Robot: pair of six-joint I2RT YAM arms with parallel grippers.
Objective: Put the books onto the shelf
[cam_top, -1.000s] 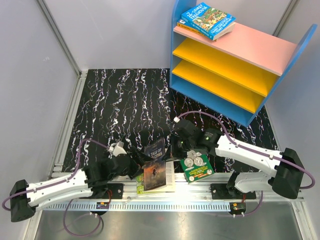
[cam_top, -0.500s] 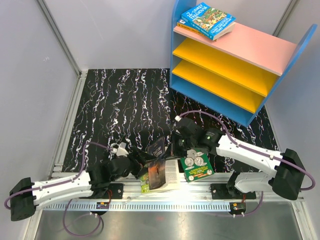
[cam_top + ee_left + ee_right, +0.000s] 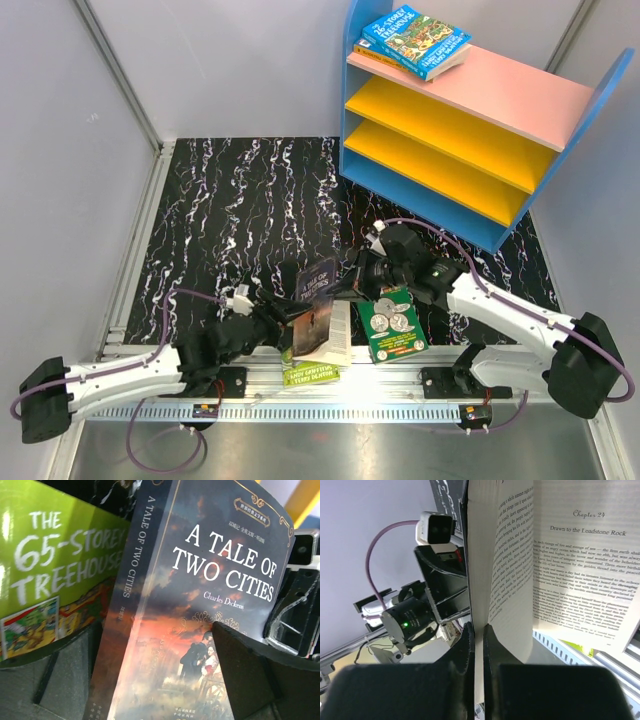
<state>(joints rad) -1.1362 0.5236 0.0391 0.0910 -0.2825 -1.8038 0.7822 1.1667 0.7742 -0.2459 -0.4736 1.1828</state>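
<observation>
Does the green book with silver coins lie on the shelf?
No, the green book lies flat on the table, apart from the shelf.

Left arm [image 3: 120,375] low, stretched from base toward centre. Left gripper [image 3: 155,650] jaws wide apart, one finger [image 3: 65,675] on each side of book [image 3: 210,575]; contact unclear. Right arm [image 3: 510,312] reaches leftward, wrist bent. Right gripper [image 3: 478,645] jaws almost together, pinching book pages.
</observation>
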